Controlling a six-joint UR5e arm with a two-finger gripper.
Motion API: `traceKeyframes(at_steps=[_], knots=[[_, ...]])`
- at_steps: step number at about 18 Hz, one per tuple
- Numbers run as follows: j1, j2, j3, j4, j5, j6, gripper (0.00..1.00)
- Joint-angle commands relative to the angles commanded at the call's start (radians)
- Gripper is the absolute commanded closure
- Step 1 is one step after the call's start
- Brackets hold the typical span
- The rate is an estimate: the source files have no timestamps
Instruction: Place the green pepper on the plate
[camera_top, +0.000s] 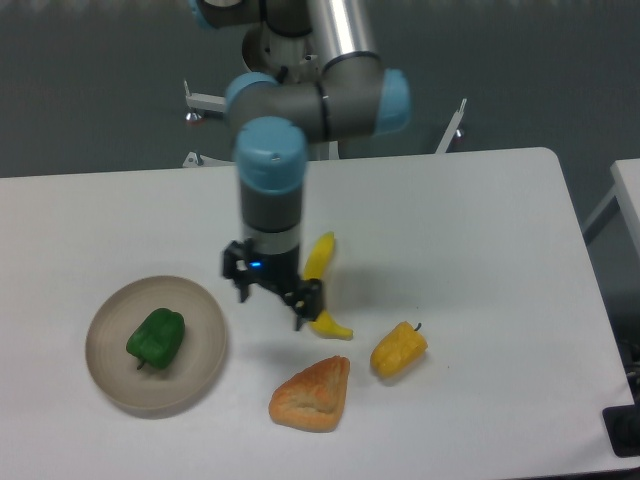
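Although the arm hung over the middle of the table, the green pepper already lay well off to the side of it, resting inside the plate near the left edge of the view. From where I stood the gripper was empty, its two fingers spread apart with only bare tabletop showing between them, and the pepper was well apart from it, across a stretch of white table. The pepper sat a little left of the plate's centre, lying on its side as far as I could tell, with its stem end pointing toward the near rim and its blunt end toward the far one. Nothing else was in the plate; the rim showed all the way round.

The claw hovered just beside the banana, which lay with its long curve running away from me, its middle partly hidden behind a finger. The yellow pepper and the pastry lay near the front of the table, close to each other and clear of the plate.

I judged the placing done: the pepper was wholly within the rim and free of the fingers. Any further move seemed only a matter of drawing the arm away, and the banana under the fingers was the one thing it might brush.
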Motion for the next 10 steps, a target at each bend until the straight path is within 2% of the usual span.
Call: traceKeyframes(at_steps=[5,10], knots=[[0.066,-0.008,0.011,0.008,0.051,0.195,0.00],[0.094,-0.012,0.018,0.011,0.061,0.258,0.00]])
